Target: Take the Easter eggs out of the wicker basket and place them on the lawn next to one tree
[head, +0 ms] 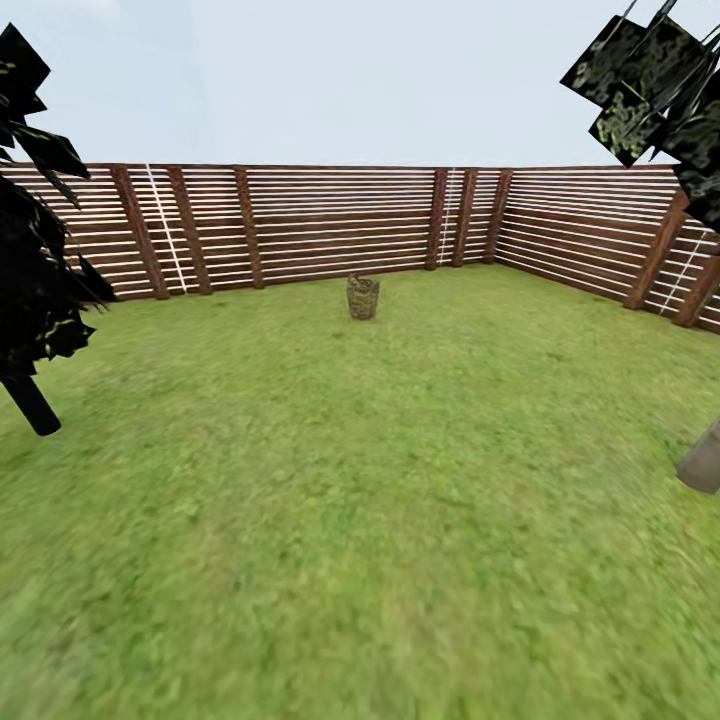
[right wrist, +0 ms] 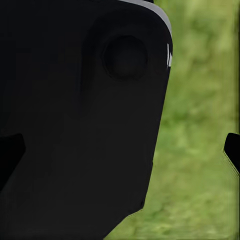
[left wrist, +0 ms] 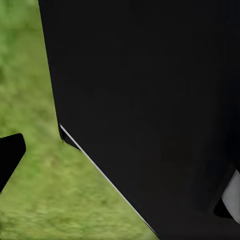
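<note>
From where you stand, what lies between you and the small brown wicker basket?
Bare green lawn alone, in the head view; the small brown wicker basket stands far ahead, before the slatted wooden fence.

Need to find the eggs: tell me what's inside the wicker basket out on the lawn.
The wicker basket stands far off on the lawn, before the wooden fence. Only its woven side shows; its inside is hidden from the head view, so any eggs cannot be seen.

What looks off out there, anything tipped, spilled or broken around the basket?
Nothing stands out. The wicker basket stands upright on the lawn near the fence; no eggs lie on the grass. It is too far to see inside.
</note>
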